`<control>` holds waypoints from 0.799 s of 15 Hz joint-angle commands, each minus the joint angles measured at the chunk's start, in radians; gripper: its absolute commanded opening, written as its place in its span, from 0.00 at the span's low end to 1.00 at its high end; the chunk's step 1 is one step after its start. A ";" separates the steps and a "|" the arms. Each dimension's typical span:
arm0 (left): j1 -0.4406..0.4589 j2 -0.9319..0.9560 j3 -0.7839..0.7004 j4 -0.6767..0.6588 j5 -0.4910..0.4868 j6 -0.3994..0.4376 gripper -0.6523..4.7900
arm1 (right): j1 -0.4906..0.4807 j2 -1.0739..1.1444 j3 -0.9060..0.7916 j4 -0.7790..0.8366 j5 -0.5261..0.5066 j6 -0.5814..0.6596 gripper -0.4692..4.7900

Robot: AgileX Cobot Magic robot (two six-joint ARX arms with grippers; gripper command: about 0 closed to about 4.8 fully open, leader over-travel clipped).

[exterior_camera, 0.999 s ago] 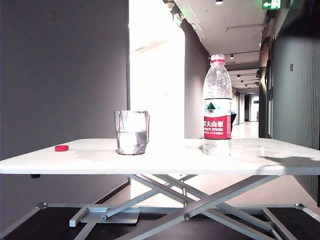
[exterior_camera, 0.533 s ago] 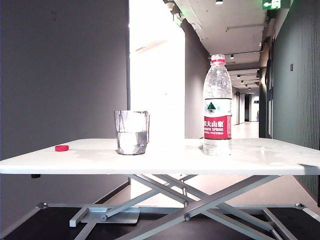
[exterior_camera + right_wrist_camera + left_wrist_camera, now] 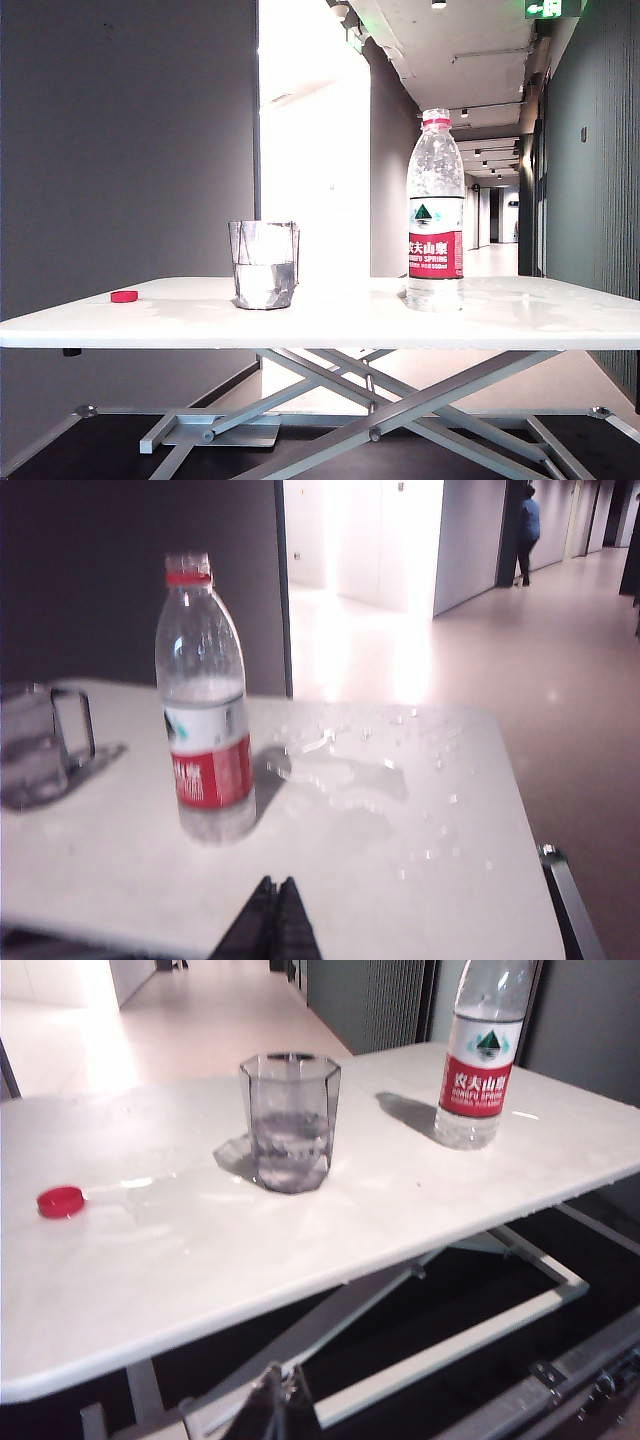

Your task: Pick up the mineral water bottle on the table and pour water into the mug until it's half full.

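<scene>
From the exterior view neither of my hands shows; the mineral water bottle (image 3: 435,210) stands upright on the counter (image 3: 330,318), uncapped, well apart from the mug (image 3: 264,265), which holds water (image 3: 264,283) roughly to half.

In the left wrist view my left hand (image 3: 277,1405) sits low before the counter's edge, clenched on nothing, the mug ahead.

In the right wrist view my right hand (image 3: 273,920) is clenched and empty, the bottle just ahead, its long axis vertical; I judge this arm nearer.
</scene>
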 commanded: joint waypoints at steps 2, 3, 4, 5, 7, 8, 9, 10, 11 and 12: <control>0.000 0.001 0.001 0.041 -0.182 0.003 0.11 | -0.055 -0.036 -0.002 -0.045 0.077 -0.007 0.07; 0.000 0.000 0.001 0.042 -0.235 0.004 0.11 | -0.074 -0.036 -0.002 -0.029 0.062 -0.008 0.07; 0.000 0.000 0.001 0.043 -0.309 0.014 0.11 | -0.092 -0.036 -0.002 -0.019 0.060 -0.008 0.07; 0.000 0.000 0.001 0.062 -0.359 0.039 0.11 | -0.105 -0.036 -0.002 -0.018 0.051 -0.004 0.07; 0.000 0.000 0.002 0.113 -0.360 0.048 0.11 | -0.102 -0.036 -0.002 0.006 0.034 -0.003 0.07; 0.000 0.000 0.002 0.156 -0.358 0.049 0.11 | -0.103 -0.036 -0.002 0.024 0.039 -0.003 0.07; 0.000 0.000 0.002 0.179 -0.362 0.049 0.11 | -0.103 -0.036 -0.002 0.029 0.051 -0.003 0.07; 0.000 0.001 0.002 0.192 -0.377 0.048 0.11 | -0.103 -0.036 -0.002 0.027 0.056 -0.003 0.07; 0.000 0.001 0.002 0.195 -0.377 0.048 0.11 | -0.103 -0.036 -0.002 0.021 0.056 -0.003 0.07; 0.000 0.000 0.001 0.190 -0.377 0.048 0.11 | -0.103 -0.036 -0.002 0.021 0.056 -0.003 0.07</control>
